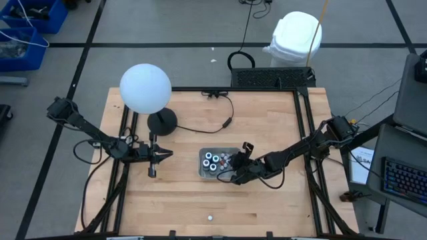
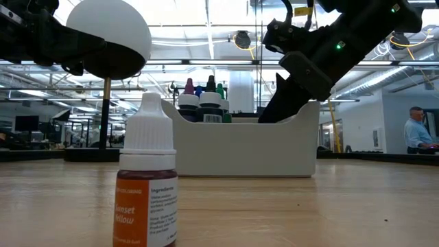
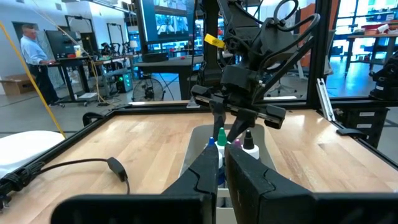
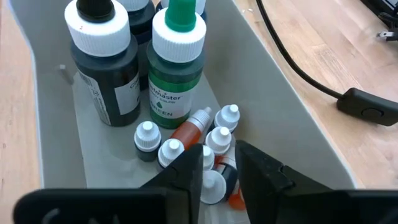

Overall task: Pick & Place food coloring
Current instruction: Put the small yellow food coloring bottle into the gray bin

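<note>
The grey tray (image 1: pixel 202 168) sits mid-table. In it stand larger food coloring bottles, a green one (image 4: pixel 177 68) and a black one (image 4: pixel 102 62). Several tiny white-capped bottles (image 4: pixel 219 138) lie at its right end. My right gripper (image 4: pixel 219 171) slants down into that end, narrowly open, with a tiny bottle's cap (image 4: pixel 211 185) between its fingers. One small orange bottle (image 1: pixel 209 217) stands alone on its base near the table's front edge. My left gripper (image 1: pixel 160 155) hangs shut and level, left of the tray, holding nothing. My right gripper's fingers (image 4: pixel 186 171) stand on either side of a tiny bottle's white cap among the pile on the tray floor. I cannot tell whether they touch it. They come slanting down from the table's right side.
A lamp with a white globe (image 1: pixel 145 88) and a dark round base (image 1: pixel 162 122) stands at the back left; its cable (image 1: pixel 200 128) runs across the wood behind the tray. Bare wood lies between the tray and the lone bottle (image 2: pixel 145 185).
</note>
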Robot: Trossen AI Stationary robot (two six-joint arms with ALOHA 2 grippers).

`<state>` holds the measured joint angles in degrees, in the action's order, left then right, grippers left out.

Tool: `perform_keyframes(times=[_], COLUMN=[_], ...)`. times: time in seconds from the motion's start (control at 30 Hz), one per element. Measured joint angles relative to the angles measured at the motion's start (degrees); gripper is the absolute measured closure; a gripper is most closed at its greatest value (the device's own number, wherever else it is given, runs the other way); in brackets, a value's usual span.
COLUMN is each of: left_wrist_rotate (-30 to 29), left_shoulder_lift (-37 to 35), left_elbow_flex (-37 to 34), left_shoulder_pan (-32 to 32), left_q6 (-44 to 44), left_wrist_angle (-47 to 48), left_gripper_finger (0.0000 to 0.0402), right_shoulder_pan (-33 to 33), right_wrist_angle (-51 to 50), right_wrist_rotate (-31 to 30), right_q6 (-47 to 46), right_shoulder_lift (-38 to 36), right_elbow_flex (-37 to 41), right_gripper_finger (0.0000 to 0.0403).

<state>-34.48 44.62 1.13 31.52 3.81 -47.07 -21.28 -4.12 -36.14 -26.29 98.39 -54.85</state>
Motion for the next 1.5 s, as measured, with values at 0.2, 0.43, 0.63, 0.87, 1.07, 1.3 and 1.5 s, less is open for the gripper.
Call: perform_keyframes(times=[0.2,0.43,0.63,0.87,1.07,1.3,1.5], left_wrist_rotate=[0.0,-0.03,-0.07,-0.09,-0.07,-0.07,-0.07], left_shoulder_lift=[0.0,0.0,-0.01,0.0,-0.02,-0.02,0.0], left_elbow_flex=[0.0,0.0,0.0,0.0,0.0,0.0,0.02], left_shoulder_pan=[-0.01,-0.01,0.01,0.0,-0.01,0.0,0.01], left_q6=[0.0,0.0,0.37,0.23,0.37,2.95,9.22], left_wrist_angle=[0.0,0.02,0.0,0.02,0.07,0.94,0.26], left_gripper_finger=[0.0364,0.0364,0.0364,0.0364,0.0364,0.0364,0.0364], right_shoulder_pan=[-0.02,-0.02,-0.37,-2.69,-3.97,-1.14,1.04], right_wrist_angle=[0.01,-0.04,-0.96,-6.05,-6.44,1.8,22.47], right_wrist_rotate=[0.0,0.02,0.0,-1.75,-1.26,-1.46,-0.74], right_q6=[0.04,3.46,7.64,10.68,15.01,15.73,17.0], right_shoulder_lift=[0.0,-3.17,-11.25,-20.03,-27.35,-36.82,-41.87], right_elbow_flex=[0.0,0.07,0.04,0.04,4.6,19.85,34.91], right_gripper_finger=[0.031,0.0316,0.0318,0.0358,0.0397,0.04,0.0402])
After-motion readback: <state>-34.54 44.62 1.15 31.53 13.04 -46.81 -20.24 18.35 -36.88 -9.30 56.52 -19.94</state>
